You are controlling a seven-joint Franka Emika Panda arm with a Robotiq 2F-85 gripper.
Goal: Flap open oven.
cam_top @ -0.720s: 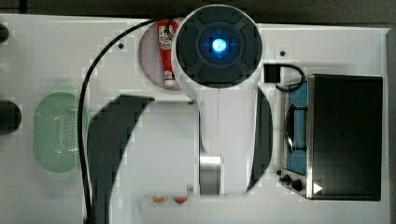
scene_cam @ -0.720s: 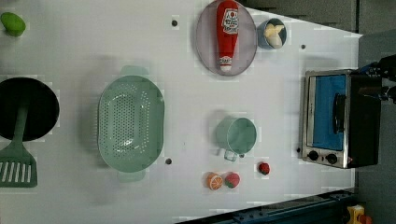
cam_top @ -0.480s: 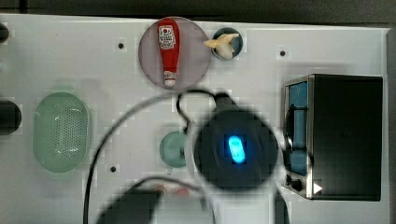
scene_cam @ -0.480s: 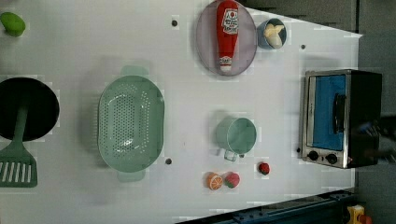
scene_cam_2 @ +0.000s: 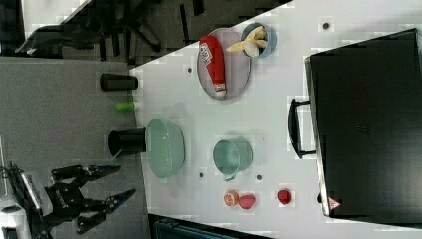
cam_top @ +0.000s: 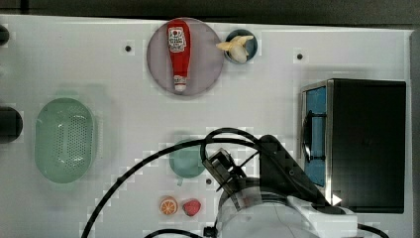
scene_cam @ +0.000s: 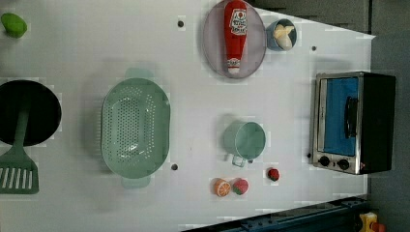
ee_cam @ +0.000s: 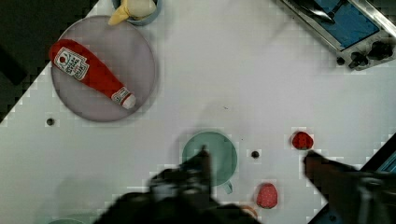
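The oven (scene_cam: 353, 123) sits shut on the bench (scene_cam: 193, 63); the left view shows its knobs, while the wrist view shows the jaws spread wide, empty.

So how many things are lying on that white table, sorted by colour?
Green: 4, colander, mug, spatula, lime
Red: 3, ketchup bottle, two strawberries
Black: 1, pan
Blue: 1, bowl with banana
Grey: 1, plate
Orange: 1, orange half
Silver and black: 1, oven
Total: 12
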